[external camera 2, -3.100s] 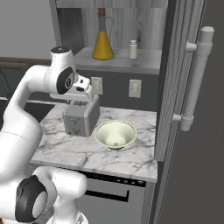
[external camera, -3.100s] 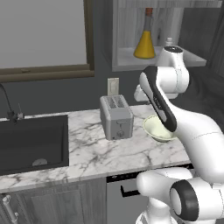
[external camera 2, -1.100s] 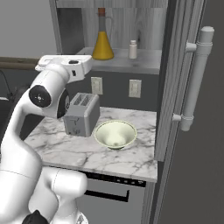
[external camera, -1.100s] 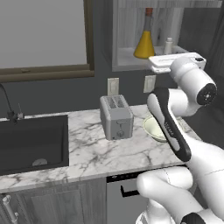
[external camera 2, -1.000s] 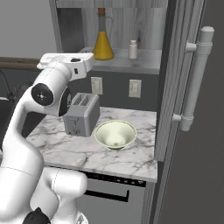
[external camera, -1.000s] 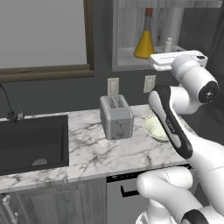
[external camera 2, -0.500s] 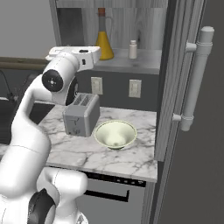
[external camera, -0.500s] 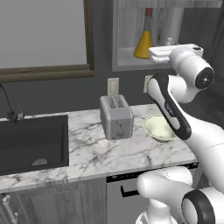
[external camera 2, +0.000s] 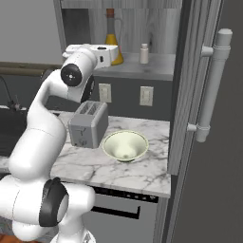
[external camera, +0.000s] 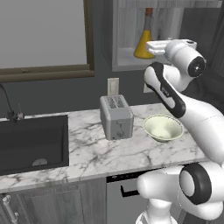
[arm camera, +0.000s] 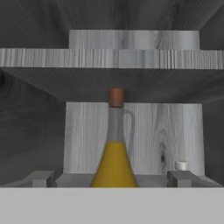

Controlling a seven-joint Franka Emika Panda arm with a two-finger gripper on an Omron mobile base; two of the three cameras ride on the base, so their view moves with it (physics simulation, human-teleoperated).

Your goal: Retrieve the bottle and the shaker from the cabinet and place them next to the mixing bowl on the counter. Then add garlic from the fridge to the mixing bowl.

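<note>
I have the arm raised high, its upper link climbing steeply and the hand turned level at cabinet (external camera 2: pixel 156 66) shelf height, pointing straight into the open compartment. In the hand view the gripper (arm camera: pixel 112 178) has its two fingertips (arm camera: pixel 43 178) set wide apart with nothing between them; the bottle (arm camera: pixel 114 151) stands centred in that gap but farther back, not touched. From the left base view the hand's front end sits just in front of the bottle (external camera: pixel 144 38), overlapping its lower body; from the right base view the hand covers part of the flask's base (external camera 2: pixel 114 40).

The bottle is upright on the pale shelf board, amber-yellow liquid filling its cone body up to roughly the base of the thin neck, reddish-brown stopper on top. The shaker (external camera 2: pixel 144 53) stands upright on the same board, to the bottle's right and apart from it; in the hand view I see just its cap (arm camera: pixel 182 166) above the right fingertip.

Below, on the marble surface (external camera: pixel 83 157), the mixing bowl (external camera: pixel 162 128) sits upright and holds nothing, just to the right of the toaster (external camera: pixel 116 117). The black sink (external camera: pixel 30 142) lies at the left. The fridge (external camera 2: pixel 209 123) is shut, its silver handle (external camera 2: pixel 211 85) vertical.
</note>
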